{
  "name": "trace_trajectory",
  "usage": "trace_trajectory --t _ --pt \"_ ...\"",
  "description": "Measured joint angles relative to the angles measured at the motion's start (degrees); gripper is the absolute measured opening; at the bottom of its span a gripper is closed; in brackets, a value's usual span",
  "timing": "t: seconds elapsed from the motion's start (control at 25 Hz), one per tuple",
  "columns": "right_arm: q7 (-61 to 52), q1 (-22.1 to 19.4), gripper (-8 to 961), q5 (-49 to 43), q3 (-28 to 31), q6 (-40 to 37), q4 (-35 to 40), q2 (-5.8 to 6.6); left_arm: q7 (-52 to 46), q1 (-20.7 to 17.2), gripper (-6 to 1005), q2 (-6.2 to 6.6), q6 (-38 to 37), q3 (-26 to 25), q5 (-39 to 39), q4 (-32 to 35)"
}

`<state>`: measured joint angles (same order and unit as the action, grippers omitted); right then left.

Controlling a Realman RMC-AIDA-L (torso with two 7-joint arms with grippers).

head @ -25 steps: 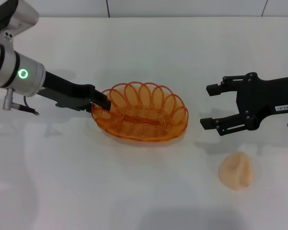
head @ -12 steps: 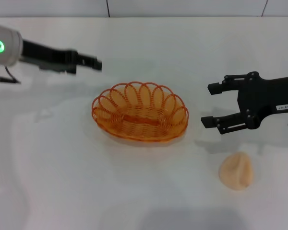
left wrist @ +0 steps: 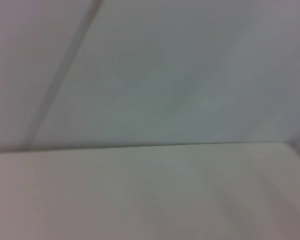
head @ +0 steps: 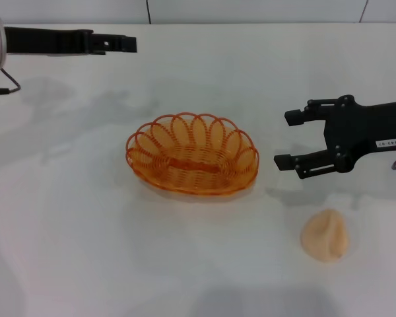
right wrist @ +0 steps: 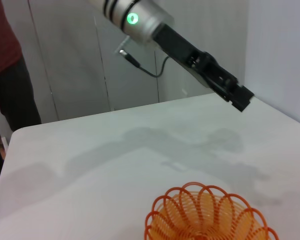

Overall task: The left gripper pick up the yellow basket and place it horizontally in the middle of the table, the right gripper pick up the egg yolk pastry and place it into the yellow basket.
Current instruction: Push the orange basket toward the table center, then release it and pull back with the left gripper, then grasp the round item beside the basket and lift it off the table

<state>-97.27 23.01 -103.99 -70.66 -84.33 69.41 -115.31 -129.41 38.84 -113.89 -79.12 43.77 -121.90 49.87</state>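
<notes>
Right pincer gapes beside yellow basket — pastry outside.

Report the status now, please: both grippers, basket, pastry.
Left gripper raised at the far left, clear of the yellow basket mid-table. Right gripper open, beside the basket, empty. Egg yolk pastry on the table, unobstructed.

The left tool has let go of the yellow basket (now free) and lifted away.

White label on right claw's arm, characters illegible.
</notes>
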Motion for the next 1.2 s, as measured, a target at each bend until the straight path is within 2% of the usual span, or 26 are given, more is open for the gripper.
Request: trace_trajectory --t 0.08,0.12,0.28,0.48,0.68,0.84,1.2 --pt "-0.05 0.07 842 0.01 0.00 0.36 -0.35 0.01 6.28 -1.22 889 0.02 -5.85 0.11 3.45 0.98" --pt "-0.09 0.07 842 0.00 0.00 0.43 -0.40 0.02 6.28 -1.22 888 0.02 -5.85 0.11 3.45 0.98" --pt "-0.60 0.06 841 -0.14 -0.01 0.22 -0.36 0.07 8.38 -2.88 884 0.61 -13.48 0.28 3.74 5.16" --pt "-3.34 0.04 841 -1.72 -0.18 -0.11 0.52 0.17 12.62 -4.85 884 1.28 -28.34 1.04 2.03 11.71" --pt "-7.52 -0.05 841 -6.06 -0.20 -1.39 3.57 0.24 13.27 -5.16 884 1.42 -32.14 3.00 -0.59 12.02" --pt "-11.44 -0.28 841 -10.23 -0.53 -3.95 7.01 0.15 13.33 -6.25 883 1.48 -33.16 9.79 -1.03 12.08" --pt "-15.40 -1.00 840 -16.20 -3.17 -6.84 9.74 0.06 13.29 -6.41 883 1.50 -33.27 10.74 -1.21 12.09"
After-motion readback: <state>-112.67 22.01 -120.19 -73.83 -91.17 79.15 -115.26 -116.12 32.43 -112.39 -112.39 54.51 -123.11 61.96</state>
